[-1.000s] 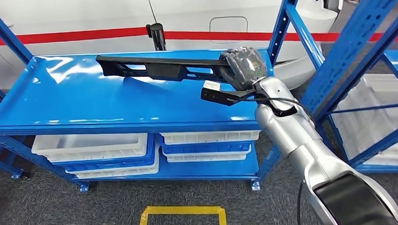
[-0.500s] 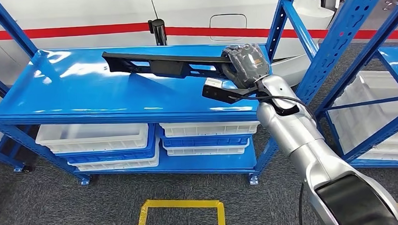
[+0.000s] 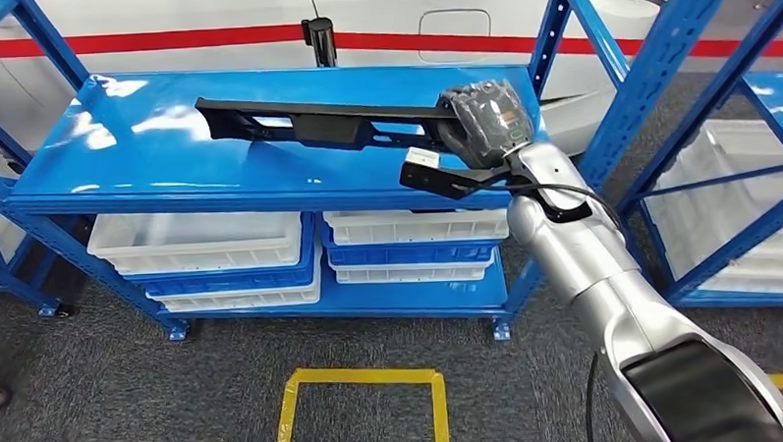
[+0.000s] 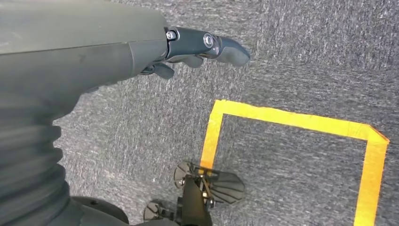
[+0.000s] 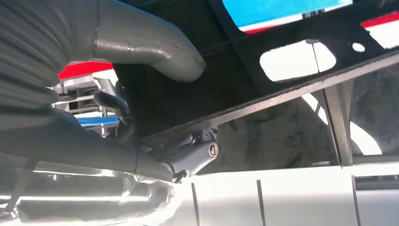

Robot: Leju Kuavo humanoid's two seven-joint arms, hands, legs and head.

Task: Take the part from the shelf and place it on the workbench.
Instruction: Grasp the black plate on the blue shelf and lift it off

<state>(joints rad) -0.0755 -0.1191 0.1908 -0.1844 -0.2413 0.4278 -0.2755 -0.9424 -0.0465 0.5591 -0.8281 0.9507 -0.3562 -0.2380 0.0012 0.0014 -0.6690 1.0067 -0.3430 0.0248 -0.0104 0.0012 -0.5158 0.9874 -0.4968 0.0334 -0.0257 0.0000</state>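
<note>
Our right hand (image 3: 485, 125) has its fingers (image 5: 195, 155) clamped round one end of the long black part (image 3: 315, 123), which sticks out toward 9 o'clock, just above the blue shelf (image 3: 219, 173) top. Our left hand (image 4: 141, 52) hangs over grey carpet with nothing in it, fingers loosely apart, yellow tape square (image 4: 301, 123) below.

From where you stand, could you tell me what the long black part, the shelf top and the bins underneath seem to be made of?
Part: probably moulded plastic, matte black, with cut-out windows and ribs.
Shelf top: likely painted sheet metal, glossy blue, showing bright reflections; perforated blue posts support it.
Bins: apparently plastic, some white and some blue, with thin stacked rims.
The right robot hand holds the part's end.
</note>
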